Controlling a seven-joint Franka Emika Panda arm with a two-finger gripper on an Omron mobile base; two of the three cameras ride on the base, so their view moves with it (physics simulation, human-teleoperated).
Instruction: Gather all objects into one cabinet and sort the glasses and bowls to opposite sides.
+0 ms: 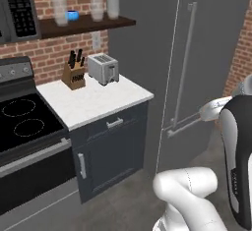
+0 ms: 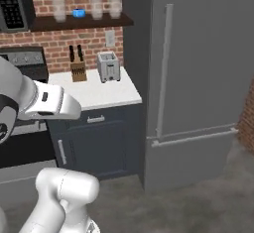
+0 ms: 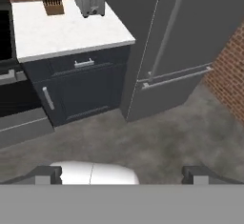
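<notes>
A small glossy blue bowl (image 1: 72, 15) (image 2: 78, 13) sits on a dark wooden wall shelf (image 1: 118, 23) (image 2: 124, 21) above the counter. Three pale see-through glasses stand along the same shelf: one left of the bowl (image 1: 59, 8) (image 2: 58, 5) and two to its right (image 1: 96, 4) (image 1: 112, 2) (image 2: 96, 4). My gripper (image 3: 121, 174) is open, with nothing between its fingertips (image 3: 47, 173). It hangs well back from the counter and looks down at the floor in front of the units. The cabinet is in view.
A white counter (image 1: 113, 102) (image 3: 95, 35) carries a knife block (image 1: 74, 75) and a toaster (image 1: 103, 69). A black stove (image 1: 19, 122) is on its left and a tall grey fridge (image 1: 206, 53) (image 2: 198, 78) on its right. A microwave (image 1: 17, 9) hangs at upper left. Bare grey floor (image 3: 157, 142) lies ahead.
</notes>
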